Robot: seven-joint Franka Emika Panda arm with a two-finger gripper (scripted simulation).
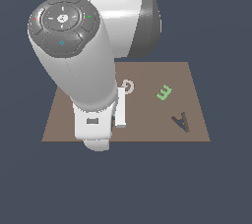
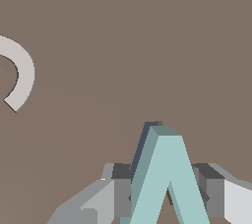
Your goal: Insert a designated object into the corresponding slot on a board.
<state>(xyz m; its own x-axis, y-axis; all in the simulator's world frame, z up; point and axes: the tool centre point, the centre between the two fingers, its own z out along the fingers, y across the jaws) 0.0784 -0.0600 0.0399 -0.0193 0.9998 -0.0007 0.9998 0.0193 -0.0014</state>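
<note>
No readable writing except letter shapes: green E (image 1: 164, 92), brown A recess (image 1: 181, 121). Arm bent low over board (image 1: 192, 78). Gripper (image 2: 167, 193) fingers (image 2: 106, 201) clamp teal V (image 2: 165, 179), apex at dark slot (image 2: 145, 142); white ring (image 2: 19, 78) at 10 o'clock.

White arm (image 1: 74, 70) bent low, claw (image 2: 167, 193) pointed down, fingers (image 2: 106, 198) closed on something.

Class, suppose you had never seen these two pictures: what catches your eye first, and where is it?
The bulky white-and-grey robot arm fills the exterior view's left, hiding much of the flat brown board. In the wrist view, a light teal V-shaped block sits between the grey gripper fingers. A green E-shaped letter lies toward the exterior view's right.
</note>
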